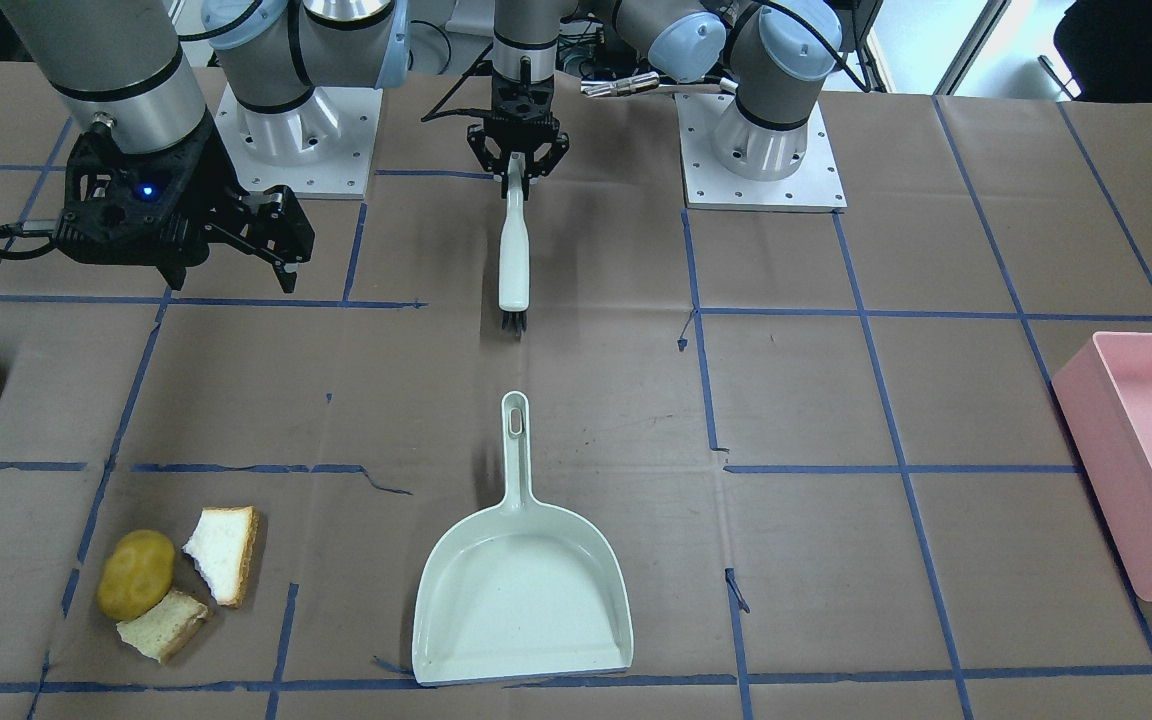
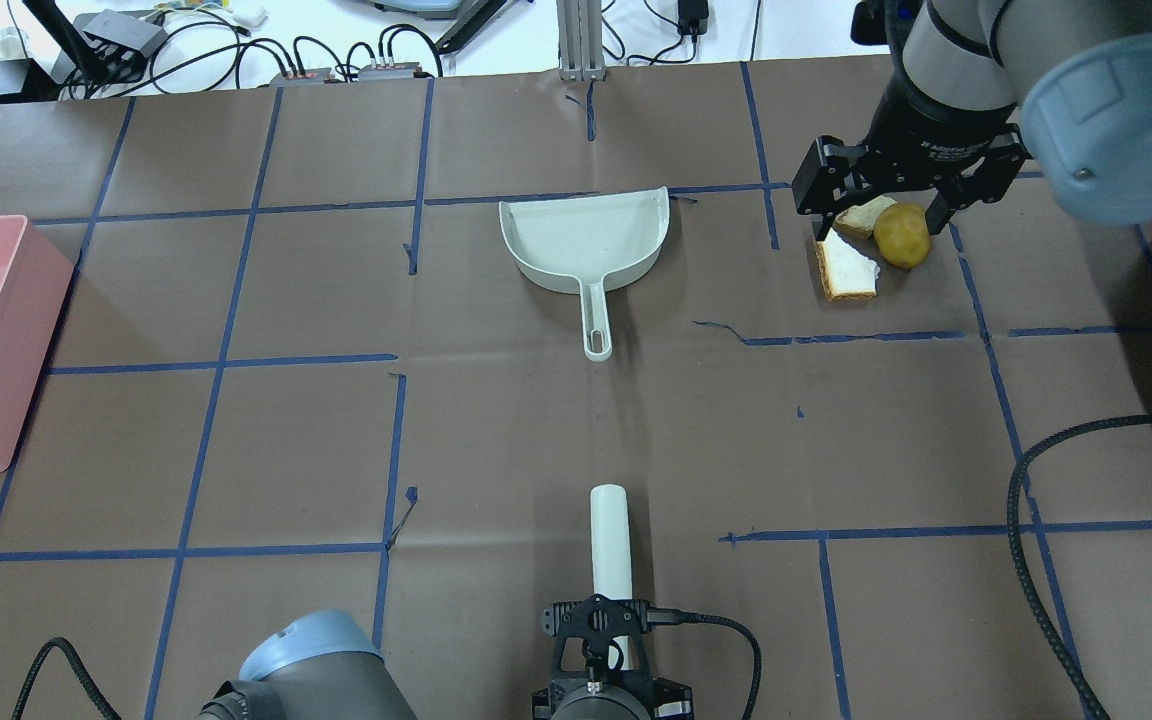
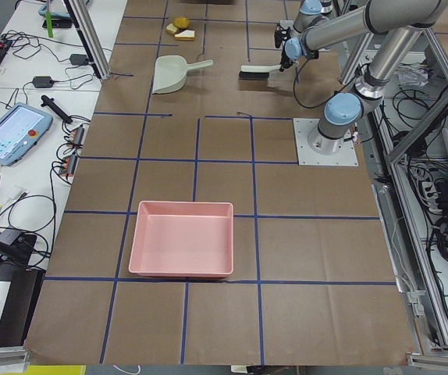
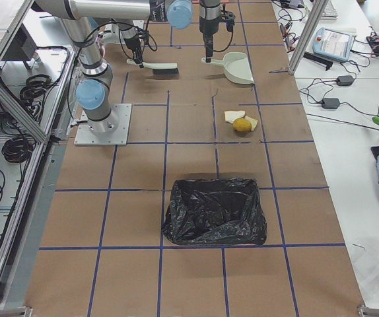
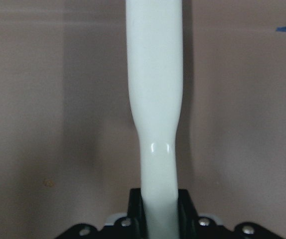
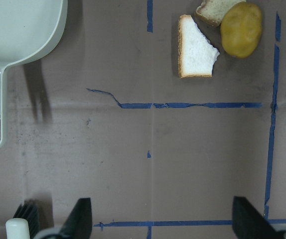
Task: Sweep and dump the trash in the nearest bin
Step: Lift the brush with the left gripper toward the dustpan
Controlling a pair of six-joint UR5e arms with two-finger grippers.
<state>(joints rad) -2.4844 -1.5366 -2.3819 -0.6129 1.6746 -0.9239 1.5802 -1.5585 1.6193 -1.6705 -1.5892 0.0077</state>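
Right of the dustpan (image 1: 521,590), from the robot's side, the yellow-brown lump (image 1: 136,573) lies bunched with two bread pieces (image 1: 224,553), one partly covered overhead by the right gripper (image 2: 876,203), fingers spread and empty. In line with the dustpan's handle, the left gripper (image 1: 517,165) pinches the white brush (image 1: 513,255); its bristles are hidden overhead. The pink bin (image 1: 1146,460), left of the dustpan, is cut off at the edge
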